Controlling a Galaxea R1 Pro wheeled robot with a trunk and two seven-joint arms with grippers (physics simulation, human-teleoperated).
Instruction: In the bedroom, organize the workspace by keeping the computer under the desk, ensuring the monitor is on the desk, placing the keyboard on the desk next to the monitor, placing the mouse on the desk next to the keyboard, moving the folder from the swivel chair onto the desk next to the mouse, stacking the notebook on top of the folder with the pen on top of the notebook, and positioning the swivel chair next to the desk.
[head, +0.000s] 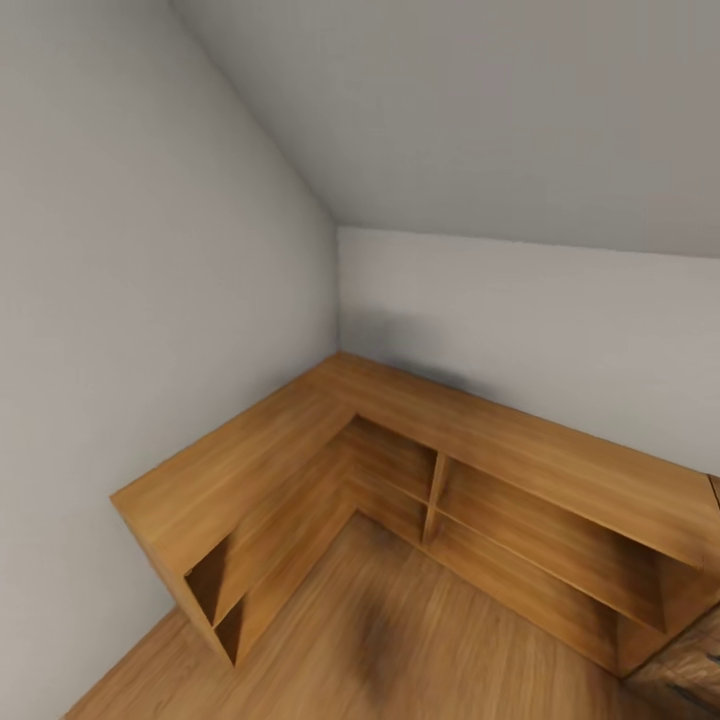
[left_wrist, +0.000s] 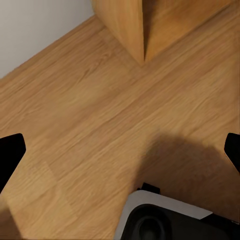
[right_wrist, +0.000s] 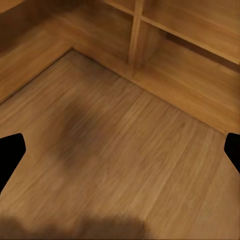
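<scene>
With both grippers' fingers spread empty over the wood floor, the robot faces a corner shelf; it should turn to find the desk.

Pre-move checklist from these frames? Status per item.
1. Task things in view: not ok; the head view shows an L-shaped light-wood low shelf unit in a corner of grey walls.
2. Left end effector open, nothing held: ok.
3. Right end effector open, nothing held: ok.
4. Wooden plank floor ahead of the right arm free of things: ok.
5. Distance to the shelf unit: cannot tell.
6. Desk direction: cannot tell.
</scene>
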